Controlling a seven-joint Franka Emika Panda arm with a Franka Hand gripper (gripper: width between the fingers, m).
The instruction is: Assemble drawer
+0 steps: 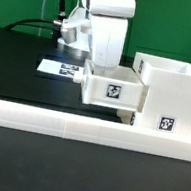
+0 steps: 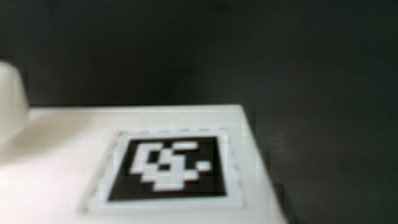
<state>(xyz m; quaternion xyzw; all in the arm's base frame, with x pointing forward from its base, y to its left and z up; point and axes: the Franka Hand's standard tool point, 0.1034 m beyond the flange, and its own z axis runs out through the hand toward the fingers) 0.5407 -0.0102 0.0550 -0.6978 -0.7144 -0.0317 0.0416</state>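
A small white tray [image 1: 112,89] sits directly under the end effector [image 1: 102,62], its tagged face toward the camera and its far end partly inside the casing [image 1: 172,97], which stands just beside the end effector toward the exterior view's right. Whether the end effector is apart or clamped on the tray cannot be told; its fingers are hidden. The wrist view shows a blurred white surface [image 2: 169,130] bearing a tag [image 2: 169,165]. In front runs a long white bar [image 1: 87,131]; behind lies the marker board [image 1: 59,69] on the black desk [image 1: 17,70].
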